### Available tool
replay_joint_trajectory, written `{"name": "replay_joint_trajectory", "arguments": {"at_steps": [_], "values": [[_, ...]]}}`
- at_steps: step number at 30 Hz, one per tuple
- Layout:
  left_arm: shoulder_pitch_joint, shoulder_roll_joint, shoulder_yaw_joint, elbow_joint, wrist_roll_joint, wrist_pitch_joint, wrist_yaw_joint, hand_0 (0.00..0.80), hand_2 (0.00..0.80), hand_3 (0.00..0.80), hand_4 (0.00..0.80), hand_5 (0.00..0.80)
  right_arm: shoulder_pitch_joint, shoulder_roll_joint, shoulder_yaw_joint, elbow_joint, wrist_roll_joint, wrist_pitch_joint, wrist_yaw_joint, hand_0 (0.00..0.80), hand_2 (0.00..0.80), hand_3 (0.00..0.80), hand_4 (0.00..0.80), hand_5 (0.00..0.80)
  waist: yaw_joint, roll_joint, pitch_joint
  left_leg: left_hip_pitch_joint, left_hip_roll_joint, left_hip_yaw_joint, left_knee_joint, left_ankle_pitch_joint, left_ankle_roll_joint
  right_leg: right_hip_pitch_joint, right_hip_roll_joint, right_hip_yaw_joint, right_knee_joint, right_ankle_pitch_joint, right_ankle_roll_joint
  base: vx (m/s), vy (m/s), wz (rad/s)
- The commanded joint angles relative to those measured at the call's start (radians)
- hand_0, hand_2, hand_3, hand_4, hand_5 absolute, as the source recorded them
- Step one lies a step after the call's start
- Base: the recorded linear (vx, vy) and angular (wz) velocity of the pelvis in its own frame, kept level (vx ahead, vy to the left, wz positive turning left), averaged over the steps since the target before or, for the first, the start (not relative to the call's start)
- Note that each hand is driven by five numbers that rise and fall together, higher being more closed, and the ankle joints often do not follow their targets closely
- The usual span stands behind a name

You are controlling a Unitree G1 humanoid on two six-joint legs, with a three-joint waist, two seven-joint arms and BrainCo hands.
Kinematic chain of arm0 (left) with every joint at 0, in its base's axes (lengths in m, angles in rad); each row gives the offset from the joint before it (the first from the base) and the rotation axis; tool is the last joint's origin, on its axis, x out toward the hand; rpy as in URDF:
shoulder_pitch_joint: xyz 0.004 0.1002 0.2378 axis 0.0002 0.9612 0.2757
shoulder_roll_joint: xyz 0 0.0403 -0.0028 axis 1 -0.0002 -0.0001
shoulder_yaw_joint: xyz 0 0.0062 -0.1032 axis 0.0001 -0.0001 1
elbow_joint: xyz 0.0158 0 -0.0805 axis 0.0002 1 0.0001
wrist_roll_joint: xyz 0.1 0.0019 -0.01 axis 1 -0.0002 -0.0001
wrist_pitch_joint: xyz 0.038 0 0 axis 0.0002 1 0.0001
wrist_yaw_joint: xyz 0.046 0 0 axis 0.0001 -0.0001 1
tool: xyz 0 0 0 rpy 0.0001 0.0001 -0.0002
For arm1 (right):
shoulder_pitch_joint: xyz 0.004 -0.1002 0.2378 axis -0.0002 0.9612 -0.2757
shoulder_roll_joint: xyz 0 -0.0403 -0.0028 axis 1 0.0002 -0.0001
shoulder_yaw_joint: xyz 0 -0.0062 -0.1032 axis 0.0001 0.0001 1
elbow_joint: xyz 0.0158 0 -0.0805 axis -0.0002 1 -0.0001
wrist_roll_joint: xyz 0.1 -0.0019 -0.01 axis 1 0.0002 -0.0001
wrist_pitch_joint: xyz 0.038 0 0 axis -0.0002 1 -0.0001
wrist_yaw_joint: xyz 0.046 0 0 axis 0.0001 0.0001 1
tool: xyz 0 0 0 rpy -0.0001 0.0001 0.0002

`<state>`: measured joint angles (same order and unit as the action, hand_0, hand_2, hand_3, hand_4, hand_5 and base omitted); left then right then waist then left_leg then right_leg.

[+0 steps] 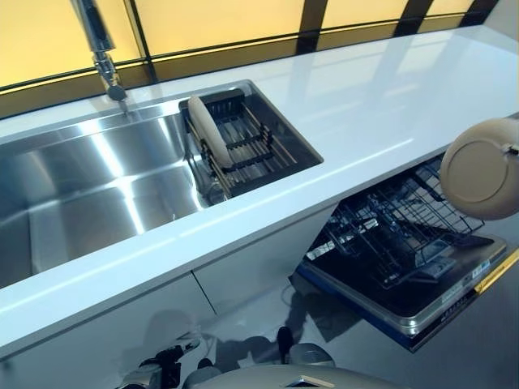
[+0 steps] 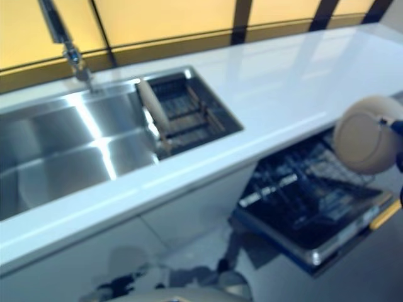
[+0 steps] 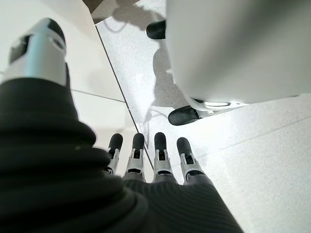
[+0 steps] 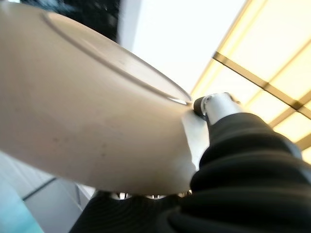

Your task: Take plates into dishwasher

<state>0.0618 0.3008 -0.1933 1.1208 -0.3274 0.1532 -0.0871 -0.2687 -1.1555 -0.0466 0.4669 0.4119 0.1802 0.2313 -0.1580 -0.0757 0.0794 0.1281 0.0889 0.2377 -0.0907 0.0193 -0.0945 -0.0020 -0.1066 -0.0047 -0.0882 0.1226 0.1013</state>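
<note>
White kitchen counter (image 1: 349,105), open dishwasher (image 1: 405,267) below it at your four o'clock.

Nearest you, your left hand (image 3: 146,160) hangs low over the floor, fingers straight, holding nothing. At three o'clock your right hand (image 4: 214,104) pinches a beige plate (image 1: 480,168) by its rim, thumb on top, carried on edge above the dishwasher rack (image 1: 397,223), probably so it can drop between the tines. Farther off, at eleven o'clock, a second plate (image 1: 208,130) stands on edge in the drying basket (image 1: 259,138) inside the steel sink (image 1: 89,186), beneath the faucet (image 1: 101,44).
</note>
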Motion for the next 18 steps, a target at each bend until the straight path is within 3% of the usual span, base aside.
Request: {"name": "replay_joint_trajectory", "arguments": {"at_steps": [1, 8, 10, 18], "values": [[-0.048, 0.025, 0.015, 0.045, 0.028, -0.010, 0.008, 0.000, 0.000, 0.000, 0.000, 0.000, -0.030, 0.047, -0.078, -0.053, -0.064, -0.078, 0.011, 0.800, 0.800, 0.800, 0.800, 0.800, 0.017, -0.034, 0.013, 0.018, -0.038, -0.042, 0.009, -0.058, 0.084, 0.006, 0.007, 0.002, 0.029, 0.004, 0.048, -0.021, -0.028, -0.05], [-0.058, 0.019, 0.042, 0.050, 0.047, -0.012, 0.009, 0.000, 0.000, 0.000, 0.000, 0.000, 0.069, 0.141, -0.052, -0.107, -0.281, -0.143, -0.049, 0.800, 0.800, 0.800, 0.800, 0.800, 0.011, -0.030, 0.028, 0.015, -0.040, -0.034, 0.010, -0.058, 0.089, 0.000, 0.007, -0.005, 0.034, 0.002, 0.048, -0.010, -0.021, 0.00], [-0.060, 0.017, 0.049, 0.051, 0.052, -0.013, 0.010, 0.000, 0.000, 0.000, 0.000, 0.000, 0.077, 0.163, -0.027, -0.118, -0.435, -0.180, -0.099, 0.800, 0.800, 0.800, 0.800, 0.800, 0.013, -0.029, 0.031, 0.013, -0.042, -0.035, 0.012, -0.058, 0.090, -0.001, 0.007, -0.007, 0.034, 0.002, 0.049, -0.017, -0.037, 0.00], [-0.062, 0.012, 0.042, 0.034, 0.050, -0.011, 0.008, 0.000, 0.000, 0.000, 0.000, 0.000, 0.069, 0.192, 0.062, -0.121, -0.623, -0.182, -0.197, 0.800, 0.800, 0.800, 0.800, 0.800, 0.034, -0.017, 0.039, 0.001, -0.046, -0.047, 0.015, -0.056, 0.093, -0.001, 0.003, -0.018, 0.032, -0.001, 0.050, -0.002, -0.004, 0.00]]}}
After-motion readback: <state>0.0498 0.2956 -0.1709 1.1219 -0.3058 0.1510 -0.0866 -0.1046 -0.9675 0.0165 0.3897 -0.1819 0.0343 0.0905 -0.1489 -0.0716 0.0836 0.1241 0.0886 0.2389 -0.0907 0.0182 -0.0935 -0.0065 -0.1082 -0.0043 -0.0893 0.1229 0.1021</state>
